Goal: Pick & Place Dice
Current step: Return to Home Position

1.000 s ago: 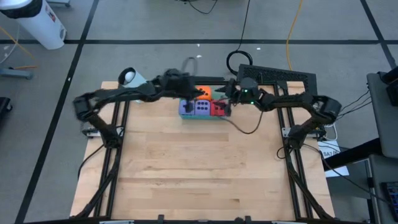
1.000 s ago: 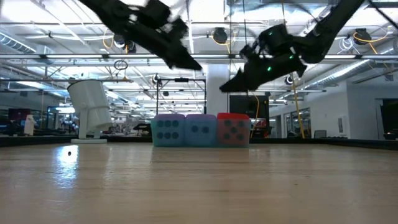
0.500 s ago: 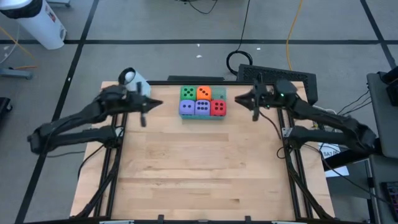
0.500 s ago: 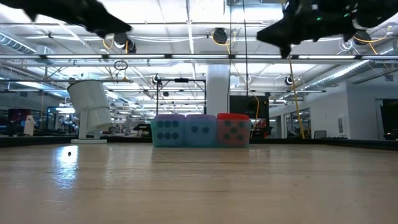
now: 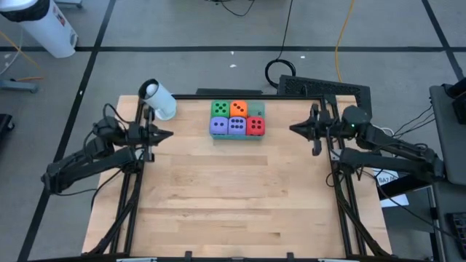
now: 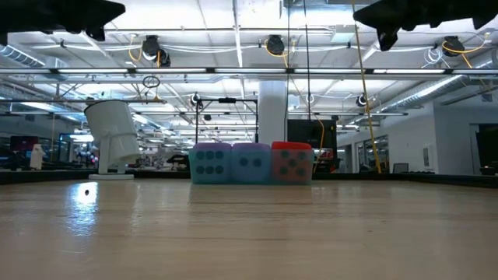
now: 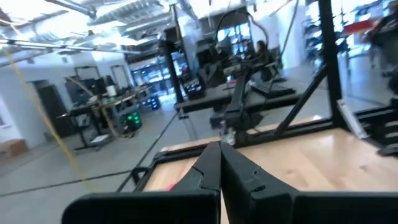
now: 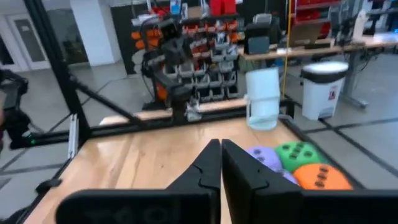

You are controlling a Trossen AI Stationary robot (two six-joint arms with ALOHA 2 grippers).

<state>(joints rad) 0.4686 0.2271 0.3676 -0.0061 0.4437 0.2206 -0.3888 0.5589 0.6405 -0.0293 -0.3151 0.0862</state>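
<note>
Sitting at the middle of the light wooden table's (image 5: 233, 196) far edge, five small soft-looking cube dice with dark pips were packed together on a flat translucent green rectangular tray (image 5: 256, 109). A green die (image 5: 218, 109) and an orange die (image 5: 237, 109) made up the far row, touching each other, with a bare patch of tray at that row's right end. Just in front of them ran a near row of three: a purple die (image 5: 218, 126), a second purple die (image 5: 236, 126) and a red die (image 5: 255, 126), side by side and touching.

A pale, translucent cup-shaped container (image 5: 157, 100) stood at the table's far left corner, apart from the tray.

The left gripper (image 5: 170, 134) hovered near the table's left edge, pointing inward, its two dark fingers pressed together on nothing. The right gripper (image 5: 292, 129) mirrored it near the right edge, its fingers likewise closed and empty. Both were well apart from the dice, one on each side of the tray, and the low view showed both raised high above the wood.
</note>
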